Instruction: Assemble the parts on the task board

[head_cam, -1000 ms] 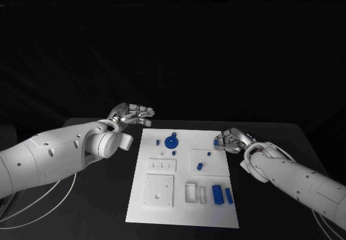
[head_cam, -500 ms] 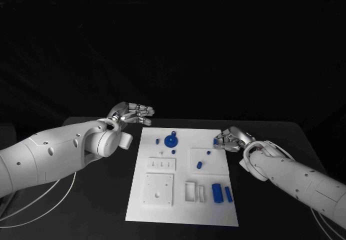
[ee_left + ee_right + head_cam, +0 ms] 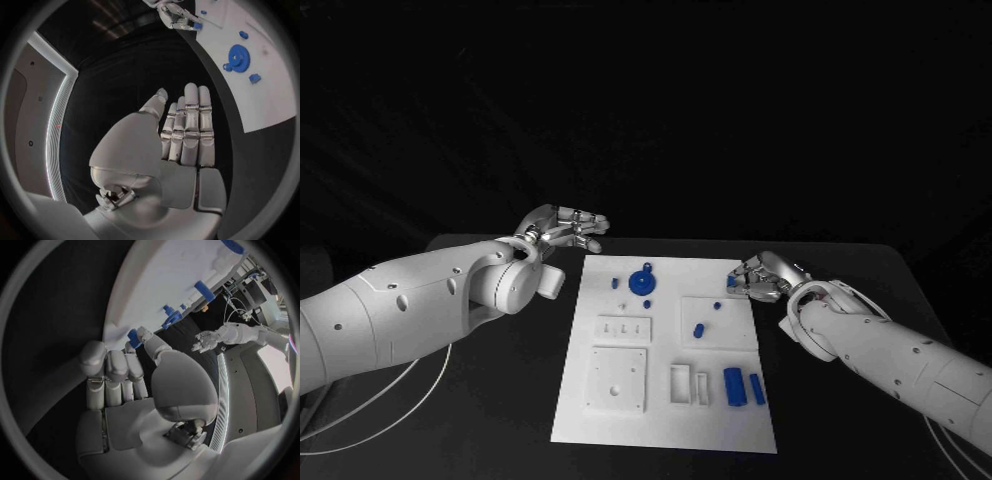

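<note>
The white task board (image 3: pixel 661 410) lies in the middle of the black table. A blue gear (image 3: pixel 643 282) sits near its far edge, with small blue pegs (image 3: pixel 700 329) around it and two blue blocks (image 3: pixel 734 386) near the front right. My right hand (image 3: pixel 764 277) hovers at the board's far right edge and pinches a small blue part (image 3: pixel 734 285) between thumb and fingertip; the right wrist view shows that part (image 3: pixel 134 338) at the fingertips. My left hand (image 3: pixel 567 228) hangs off the board's far left corner, fingers straight and holding nothing (image 3: pixel 187 125).
White raised blocks and slotted fixtures (image 3: pixel 617 378) stand on the near half of the board. Bare black table (image 3: pixel 502 380) lies on either side. The left wrist view shows the gear (image 3: pixel 237 55) and my right hand (image 3: pixel 176 16) beyond it.
My right hand, still pinching the blue part, has drifted slightly toward the far right. The left hand has hardly moved.
</note>
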Robot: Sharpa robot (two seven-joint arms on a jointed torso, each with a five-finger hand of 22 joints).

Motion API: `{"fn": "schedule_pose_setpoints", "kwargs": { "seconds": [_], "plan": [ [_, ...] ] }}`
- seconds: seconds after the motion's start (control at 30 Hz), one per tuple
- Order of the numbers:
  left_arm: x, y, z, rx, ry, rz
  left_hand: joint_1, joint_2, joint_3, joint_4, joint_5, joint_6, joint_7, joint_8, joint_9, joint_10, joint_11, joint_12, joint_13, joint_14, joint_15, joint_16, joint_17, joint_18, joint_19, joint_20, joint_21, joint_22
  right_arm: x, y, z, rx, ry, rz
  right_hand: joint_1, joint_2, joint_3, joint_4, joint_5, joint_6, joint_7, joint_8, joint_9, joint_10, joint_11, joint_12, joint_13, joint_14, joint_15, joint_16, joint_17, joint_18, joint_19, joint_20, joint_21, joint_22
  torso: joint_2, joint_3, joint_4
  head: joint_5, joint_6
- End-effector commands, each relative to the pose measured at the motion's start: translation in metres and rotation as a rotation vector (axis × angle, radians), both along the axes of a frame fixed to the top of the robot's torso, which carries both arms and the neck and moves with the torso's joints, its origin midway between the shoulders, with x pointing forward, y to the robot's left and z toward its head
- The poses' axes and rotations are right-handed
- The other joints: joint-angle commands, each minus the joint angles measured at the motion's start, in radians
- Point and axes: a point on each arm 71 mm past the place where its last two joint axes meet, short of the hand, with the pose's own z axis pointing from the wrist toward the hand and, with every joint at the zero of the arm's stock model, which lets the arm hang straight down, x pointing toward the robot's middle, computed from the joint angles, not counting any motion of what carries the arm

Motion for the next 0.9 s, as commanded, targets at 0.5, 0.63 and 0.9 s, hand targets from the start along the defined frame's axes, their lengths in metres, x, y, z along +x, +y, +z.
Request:
{"fn": "schedule_pose_setpoints", "kwargs": {
  "seconds": [0.5, 0.63, 0.9],
  "plan": [
    [0.002, -0.027, 0.016, 0.401, 0.075, -0.214, -0.049, 0.034, 0.011, 0.043, 0.082, 0.088, -0.048, 0.0, 0.007, 0.256, -0.083, 0.015, 0.018, -0.013, -0.084, 0.536, 0.35, -0.022, 0.025, -0.087, 0.322, 0.23, -0.001, 0.047, 0.063, -0.061, -0.049, 0.019, 0.006, -0.025, 0.002, 0.059, -0.026, 0.011, -0.013, 0.003, 0.006, 0.007, -0.003, 0.009, 0.031, 0.0, -0.005, 0.003, 0.01, -0.005, 0.056, -0.007, 0.004, 0.111, -0.031, -0.006, -0.01, 0.008, -0.002],
    [-0.001, -0.041, 0.01, 0.424, 0.216, -0.227, -0.078, 0.031, -0.013, 0.063, 0.041, 0.083, -0.047, 0.0, 0.006, 0.256, -0.082, 0.023, 0.032, -0.049, -0.078, 0.536, 0.353, -0.025, -0.029, -0.081, 0.345, 0.26, -0.005, 0.068, 0.069, -0.081, -0.056, 0.026, 0.011, -0.037, 0.011, 0.076, -0.026, 0.013, -0.014, 0.003, 0.006, 0.008, -0.004, 0.007, 0.031, 0.001, -0.005, 0.002, 0.01, -0.006, 0.056, -0.008, 0.004, 0.111, -0.043, -0.0081, -0.0111, 0.02, 0.0],
    [-0.006, -0.065, 0.003, 0.478, 0.332, -0.281, -0.132, 0.034, -0.057, 0.112, -0.024, 0.1, -0.05, 0.001, 0.009, 0.251, -0.072, 0.011, 0.023, -0.108, -0.061, 0.502, 0.322, -0.035, -0.085, -0.063, 0.304, 0.251, -0.015, 0.101, 0.075, -0.12, -0.075, 0.066, 0.017, -0.046, 0.019, 0.088, -0.031, 0.015, -0.015, 0.003, 0.006, 0.009, -0.004, 0.007, 0.031, 0.001, -0.006, 0.001, 0.011, -0.007, 0.057, -0.008, 0.004, 0.111, -0.056, -0.01, -0.0096, 0.034, -0.009]
  ]
}}
